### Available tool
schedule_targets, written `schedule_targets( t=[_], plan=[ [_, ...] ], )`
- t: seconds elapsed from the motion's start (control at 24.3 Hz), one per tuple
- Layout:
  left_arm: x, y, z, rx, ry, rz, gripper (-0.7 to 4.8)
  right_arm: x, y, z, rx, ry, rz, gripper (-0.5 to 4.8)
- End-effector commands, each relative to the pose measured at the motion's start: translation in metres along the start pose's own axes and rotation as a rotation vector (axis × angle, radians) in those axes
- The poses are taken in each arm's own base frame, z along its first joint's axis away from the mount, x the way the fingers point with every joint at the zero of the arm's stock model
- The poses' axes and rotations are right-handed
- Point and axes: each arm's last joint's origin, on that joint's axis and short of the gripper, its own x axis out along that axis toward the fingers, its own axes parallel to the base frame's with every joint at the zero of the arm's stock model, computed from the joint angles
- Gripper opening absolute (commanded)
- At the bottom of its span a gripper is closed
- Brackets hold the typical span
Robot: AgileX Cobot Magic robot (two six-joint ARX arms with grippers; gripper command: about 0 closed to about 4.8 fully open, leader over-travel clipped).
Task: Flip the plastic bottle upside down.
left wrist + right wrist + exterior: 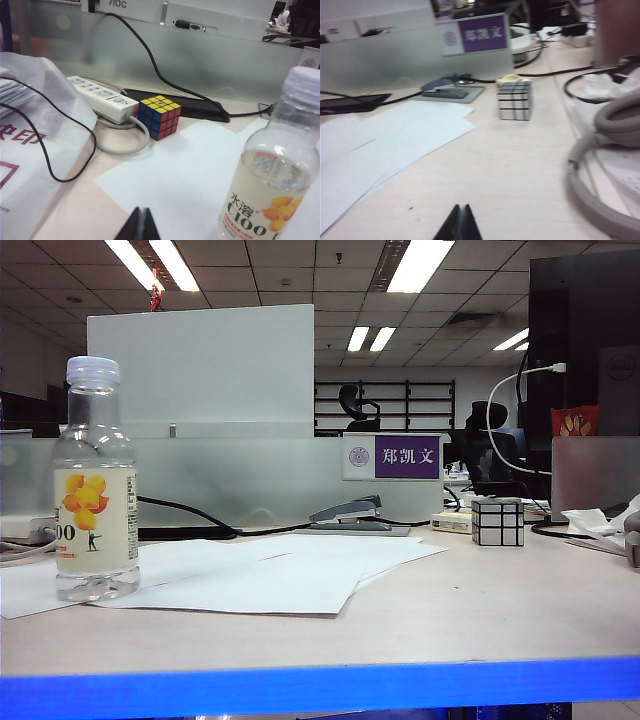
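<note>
Jaws pressed together, empty, on left gripper [142, 226] and right gripper [461, 223], low above desk [480, 600]; plastic bottle [95, 485] upright, cap up, ungrasped

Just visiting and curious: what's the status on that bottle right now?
Left gripper and right gripper both shut, empty, low over the table. Plastic bottle upright on paper, untouched. Nothing blocking it.

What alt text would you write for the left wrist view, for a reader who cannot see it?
An upright bottle with a white cap stands on white paper, close beside the shut left gripper. Farther off on the desk sit a colourful cube, a white power strip and a black cable.
</note>
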Motion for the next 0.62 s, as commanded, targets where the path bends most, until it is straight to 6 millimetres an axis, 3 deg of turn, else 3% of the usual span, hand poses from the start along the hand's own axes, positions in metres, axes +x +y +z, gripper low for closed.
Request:
schedule_targets(
  t=[0.04,0.41,0.62],
  plan=[
    [-0.0002,-0.0002,0.0011,0.001,-0.008,-0.003,-0.05,0.0004,0.0005,-0.0010,0.002,-0.005,0.022,-0.08],
    [-0.0002,-0.0002,0.0011,0.001,-0.008,-0.003,-0.05,0.0004,0.0004,-0.0007,0.000,-0.009,0.019,-0.08],
    [-0.0002,-0.0002,0.0011,0.001,-0.008,-0.003,-0.05,0.0003,-0.0022,0.0000,0.001,-0.027,-0.070,-0.08]
  ],
)
